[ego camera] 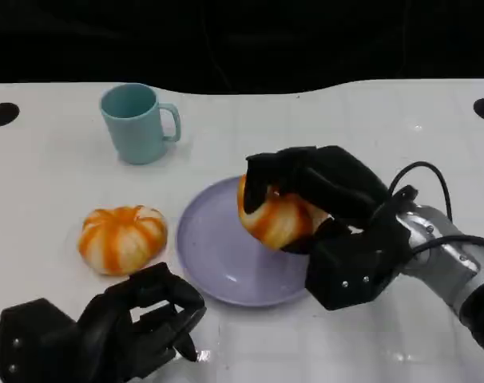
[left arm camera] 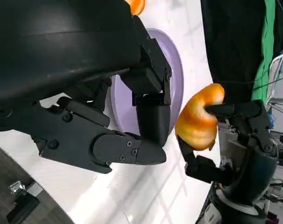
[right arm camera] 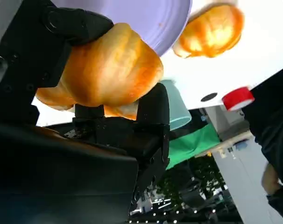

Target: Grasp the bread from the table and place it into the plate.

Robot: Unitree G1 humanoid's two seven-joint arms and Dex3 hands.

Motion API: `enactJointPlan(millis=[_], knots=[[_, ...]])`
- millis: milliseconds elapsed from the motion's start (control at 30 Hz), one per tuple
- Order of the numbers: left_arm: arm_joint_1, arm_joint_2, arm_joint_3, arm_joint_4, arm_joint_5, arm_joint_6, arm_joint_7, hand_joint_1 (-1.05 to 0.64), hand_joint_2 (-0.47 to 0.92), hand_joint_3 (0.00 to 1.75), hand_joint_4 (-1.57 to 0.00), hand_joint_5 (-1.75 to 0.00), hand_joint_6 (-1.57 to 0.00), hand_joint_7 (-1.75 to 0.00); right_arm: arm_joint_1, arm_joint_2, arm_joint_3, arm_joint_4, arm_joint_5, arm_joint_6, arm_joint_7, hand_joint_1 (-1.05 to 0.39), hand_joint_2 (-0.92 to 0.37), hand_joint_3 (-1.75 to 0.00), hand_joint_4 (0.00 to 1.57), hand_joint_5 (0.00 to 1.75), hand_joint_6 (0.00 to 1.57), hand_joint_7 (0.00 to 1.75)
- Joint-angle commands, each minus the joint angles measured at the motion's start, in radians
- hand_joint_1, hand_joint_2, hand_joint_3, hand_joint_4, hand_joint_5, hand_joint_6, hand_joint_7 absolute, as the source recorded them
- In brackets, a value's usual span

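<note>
My right hand [ego camera: 326, 199] grips an orange-and-white bread roll [ego camera: 275, 217] just above the right part of the lilac plate [ego camera: 218, 247]. The same held roll [right arm camera: 104, 70] fills the right wrist view, with the plate [right arm camera: 146, 18] behind it. In the left wrist view that roll [left arm camera: 197, 116] hangs beside the plate [left arm camera: 176, 79], held by the right hand [left arm camera: 235, 140]. A second striped bread roll [ego camera: 122, 238] lies on the white table left of the plate. My left hand [ego camera: 122, 327] hovers near the front edge below it, fingers curled in, holding nothing.
A teal mug [ego camera: 138, 122] stands at the back left, handle to the right; the mug [right arm camera: 176, 109] also shows behind the held roll. Black round marks [ego camera: 1, 113] sit at the table's far corners. The second roll [right arm camera: 211, 30] lies left of the plate.
</note>
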Motion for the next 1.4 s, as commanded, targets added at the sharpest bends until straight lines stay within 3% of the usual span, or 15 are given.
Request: enactJointPlan(millis=[33,67,133,167,233,267,367,400,567,800,1167,1400], knots=[[0.012,0.005,0.003,-0.025,0.004,0.004,0.016,-0.5,0.92,0.28,-0.76,-1.75,-0.74,-1.39,-0.025,0.007,-0.004,0.018,0.02,-0.006,0.024,-0.12,-0.29,-1.32,0.96,1.75,0.84,1.47],[0.013,0.006,0.002,-0.026,0.004,0.003,0.016,-0.5,0.92,0.27,-0.75,-1.75,-0.74,-1.39,-0.023,0.011,-0.008,0.025,0.031,-0.011,0.028,-0.12,-0.31,-1.27,0.92,1.74,0.88,1.22],[0.014,0.007,0.001,-0.028,0.005,-0.001,0.015,-0.5,0.92,0.27,-0.75,-1.75,-0.74,-1.39,-0.019,0.017,-0.015,0.031,0.048,-0.014,0.04,-0.12,-0.38,-1.08,0.88,1.71,0.93,0.92],[0.015,0.008,0.0,-0.03,0.005,-0.001,0.015,-0.5,0.92,0.28,-0.75,-1.75,-0.74,-1.39,-0.017,0.017,-0.015,0.03,0.051,-0.011,0.048,-0.17,-0.44,-0.91,0.82,1.5,0.89,0.72],[0.018,0.008,-0.001,-0.037,0.007,0.004,0.019,-0.5,0.92,0.28,-0.75,-1.75,-0.74,-1.39,-0.017,0.009,-0.008,0.021,0.044,-0.002,0.068,-0.23,-0.54,-0.7,0.75,1.25,0.86,0.48],[0.019,0.008,-0.001,-0.039,0.006,0.005,0.02,-0.5,0.92,0.28,-0.74,-1.75,-0.74,-1.39,-0.018,0.005,-0.003,0.018,0.039,0.003,0.08,-0.29,-0.62,-0.56,0.66,1.04,0.78,0.33],[0.022,0.007,-0.001,-0.04,0.004,0.001,0.019,-0.5,0.92,0.28,-0.74,-1.75,-0.73,-1.39,-0.022,-0.011,0.011,0.004,0.019,0.021,0.119,-0.42,-0.85,-0.19,0.53,0.58,0.65,0.08],[0.022,0.006,-0.001,-0.039,0.004,-0.002,0.018,-0.5,0.92,0.29,-0.73,-1.75,-0.73,-1.39,-0.023,-0.016,0.015,-0.003,0.012,0.028,0.129,-0.46,-0.88,-0.15,0.48,0.5,0.62,0.04],[0.023,0.008,0.001,-0.037,0.0,-0.003,0.013,-0.5,0.92,0.29,-0.73,-1.75,-0.73,-1.39,-0.014,-0.048,0.024,-0.068,0.01,0.09,0.227,-0.63,-0.92,-0.19,0.22,0.31,0.39,0.0],[0.023,0.009,0.003,-0.038,-0.004,-0.002,0.011,-0.5,0.92,0.28,-0.74,-1.75,-0.73,-1.39,0.02,-0.085,0.013,-0.171,0.033,0.156,0.325,-0.68,-0.92,-0.23,0.13,0.28,0.32,0.0],[0.019,0.007,0.004,-0.033,-0.005,-0.002,0.014,-0.51,0.92,0.28,-0.75,-1.75,-0.74,-1.38,0.106,-0.128,-0.034,-0.289,0.103,0.166,0.369,-0.65,-0.92,-0.21,0.17,0.32,0.35,0.01],[0.019,0.007,0.004,-0.039,-0.006,0.009,0.018,-0.5,0.92,0.29,-0.74,-1.75,-0.74,-1.38,0.225,-0.16,-0.099,-0.427,0.174,0.174,0.372,-0.58,-0.92,-0.17,0.33,0.4,0.47,0.06]])
